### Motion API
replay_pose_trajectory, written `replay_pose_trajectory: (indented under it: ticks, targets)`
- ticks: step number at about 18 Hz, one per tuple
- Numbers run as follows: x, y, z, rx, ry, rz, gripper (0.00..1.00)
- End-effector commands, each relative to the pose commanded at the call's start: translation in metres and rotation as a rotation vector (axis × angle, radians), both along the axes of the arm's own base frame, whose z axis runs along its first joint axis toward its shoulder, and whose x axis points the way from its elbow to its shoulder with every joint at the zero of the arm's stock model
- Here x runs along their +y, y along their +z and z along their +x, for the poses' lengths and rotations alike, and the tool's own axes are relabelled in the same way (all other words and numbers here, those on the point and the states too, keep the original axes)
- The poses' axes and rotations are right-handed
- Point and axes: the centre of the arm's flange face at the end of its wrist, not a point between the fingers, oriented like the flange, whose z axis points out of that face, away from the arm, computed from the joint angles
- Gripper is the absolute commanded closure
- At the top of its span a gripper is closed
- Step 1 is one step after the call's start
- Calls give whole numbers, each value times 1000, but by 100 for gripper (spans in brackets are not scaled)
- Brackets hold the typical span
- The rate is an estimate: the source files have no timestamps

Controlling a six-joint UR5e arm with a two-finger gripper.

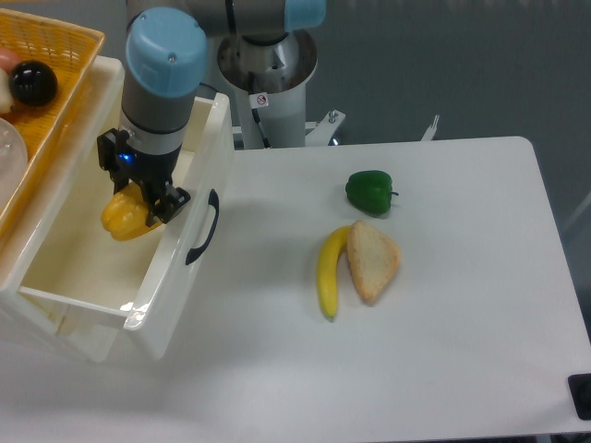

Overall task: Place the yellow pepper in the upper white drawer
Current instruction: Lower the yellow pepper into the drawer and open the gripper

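**Bystanders on and beside the white table**

A green bell pepper (370, 191) sits on the white table (443, 369), toward its far side. Just in front of it lie a banana (328, 272) and a wedge of bread (372, 259), side by side and touching, the banana on the left. At the upper left corner a yellow woven basket (69, 69) holds a glossy black ball (33, 82). A small dark object (582, 395) shows at the table's lower right edge, cut off by the frame.
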Motion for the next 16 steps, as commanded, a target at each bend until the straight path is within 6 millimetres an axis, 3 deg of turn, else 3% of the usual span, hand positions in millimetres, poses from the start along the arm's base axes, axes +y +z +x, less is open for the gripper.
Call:
replay_pose_trajectory:
  ticks: [10, 16]
  targets:
    - [11, -13, 12, 43, -35, -23, 49]
    - [10, -10, 12, 73, -37, -31, 27]
